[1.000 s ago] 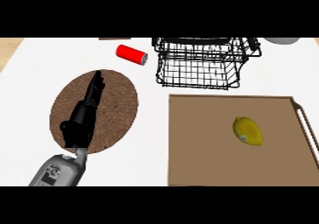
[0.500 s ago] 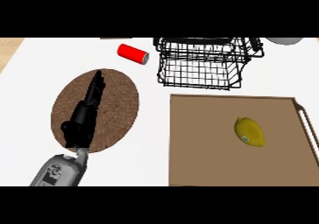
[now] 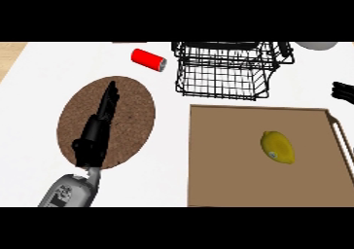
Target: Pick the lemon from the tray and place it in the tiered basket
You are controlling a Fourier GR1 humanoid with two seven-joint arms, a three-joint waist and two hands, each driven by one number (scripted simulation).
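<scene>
The lemon (image 3: 277,147) lies loose on the tray (image 3: 230,189), unheld, so the right hand (image 3: 348,92), only fingertips visible, grip state unclear, could nudge it rolling, while the left hand (image 3: 97,127) rests straight-fingered, holding nothing.

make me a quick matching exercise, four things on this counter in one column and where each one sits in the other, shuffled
Things:
1. lemon
2. red can
3. left robot hand
4. tiered basket

Places:
A. over the brown oval mat
B. just beyond the tray's far edge
C. on the brown tray
D. lying on its side, left of the basket

Pairs: 1-C, 2-D, 3-A, 4-B
</scene>
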